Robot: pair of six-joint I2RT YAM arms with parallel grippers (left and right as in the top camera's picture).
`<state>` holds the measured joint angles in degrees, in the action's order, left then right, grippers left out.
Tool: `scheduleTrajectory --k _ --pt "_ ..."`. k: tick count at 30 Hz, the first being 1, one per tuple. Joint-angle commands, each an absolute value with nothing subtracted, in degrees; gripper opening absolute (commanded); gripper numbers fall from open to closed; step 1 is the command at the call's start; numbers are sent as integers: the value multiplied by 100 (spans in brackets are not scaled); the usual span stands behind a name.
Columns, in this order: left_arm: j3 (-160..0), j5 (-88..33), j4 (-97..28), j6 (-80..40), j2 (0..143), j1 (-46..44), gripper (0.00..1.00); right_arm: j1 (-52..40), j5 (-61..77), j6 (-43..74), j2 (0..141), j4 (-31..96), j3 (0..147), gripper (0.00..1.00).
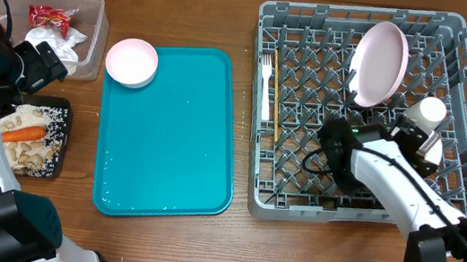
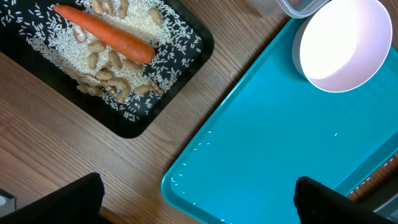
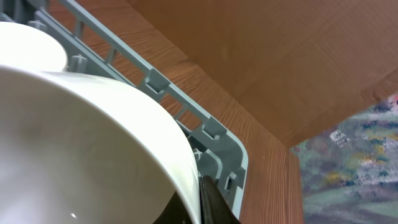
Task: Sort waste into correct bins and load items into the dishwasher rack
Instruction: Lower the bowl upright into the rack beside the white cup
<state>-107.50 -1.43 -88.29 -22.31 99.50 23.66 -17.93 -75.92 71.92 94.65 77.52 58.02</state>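
My left gripper [image 1: 40, 67] [image 2: 199, 202] hangs open and empty above the gap between the black tray [image 1: 63, 118] [image 2: 134, 127] and the teal tray [image 1: 169, 141] [image 2: 280, 137]. The black tray holds a carrot [image 1: 23, 132] [image 2: 106, 34], rice and beige scraps. A small pinkish bowl [image 1: 131, 61] [image 2: 345, 43] sits on the teal tray's far left corner. The clear tub [image 1: 94, 36] holds a red wrapper [image 1: 50, 16] and a napkin [image 1: 57, 43]. My right gripper [image 1: 413, 141] [image 3: 198, 186] is shut on a white bowl's [image 3: 93, 143] rim inside the rack [image 1: 340, 216] [image 3: 211, 130].
In the rack stand a whitish-pink plate [image 1: 380, 63] on edge, a white cup [image 1: 429, 111], a white fork [image 1: 266, 81] and a wooden stick [image 1: 274, 109]. Stray rice grains lie on the teal tray. A cardboard wall stands behind the table.
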Motion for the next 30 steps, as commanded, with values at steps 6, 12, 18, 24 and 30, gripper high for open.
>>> scheduleTrajectory --k 6,12,18,24,30 --pt "-10783 -106 -8820 -2167 9913 2388 100 -1347 -7583 7157 9421 7719 5732 4" --pt "-10783 -106 -8820 -2167 9913 2388 100 -1555 -7295 7164 9435 7714 5647 4" --pt "-10783 -106 -8820 -2167 9913 2388 100 -1931 -7039 7210 9435 7710 5544 4" --pt "-10783 -106 -8820 -2167 9913 2388 100 -1966 -6971 7207 9435 7734 5544 4" --pt "-10783 -106 -8820 -2167 9913 2388 100 -1966 -7358 7229 9435 8009 5544 4"
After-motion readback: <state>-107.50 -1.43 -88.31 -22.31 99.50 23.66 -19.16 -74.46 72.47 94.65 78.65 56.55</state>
